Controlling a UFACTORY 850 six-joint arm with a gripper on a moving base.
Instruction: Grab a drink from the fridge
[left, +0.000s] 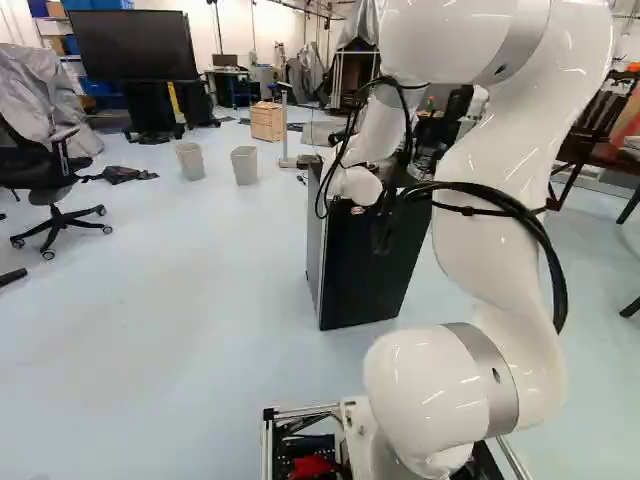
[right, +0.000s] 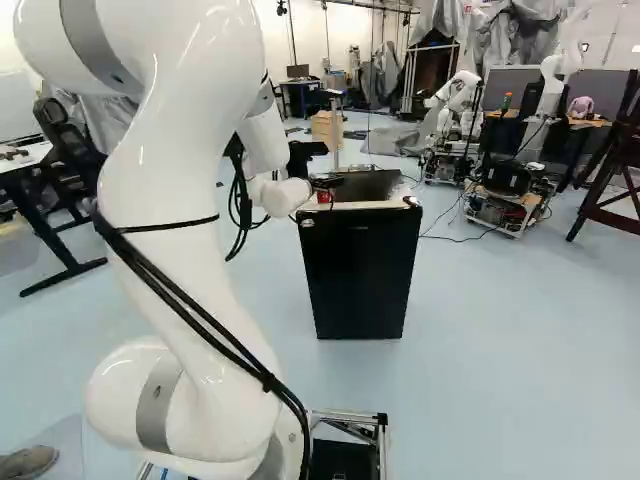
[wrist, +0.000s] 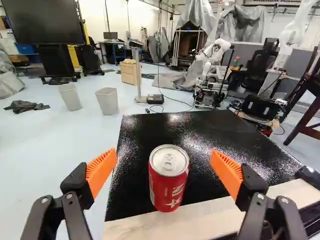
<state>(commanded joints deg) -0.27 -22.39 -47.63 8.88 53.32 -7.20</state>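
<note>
facing upright red metal can (wrist: 168, 179), upper middle of right base view, centred ahead of my black two-fingered gripper (wrist: 164, 155), fingers apart.

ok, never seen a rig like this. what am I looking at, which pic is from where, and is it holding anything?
The machine is one white robot arm on a moving base, ending in a black two-finger gripper. Two pictures come from cameras on the base, behind the arm, one to its left and one to its right. The third looks along the gripper from the wrist. Ahead stands a black fridge, and on its glossy top, near a pale strip along the edge, a red can stands upright. Nothing is held: the fingers are open, one on each side of the can, with a gap on both sides. Further back are two grey bins.
</note>
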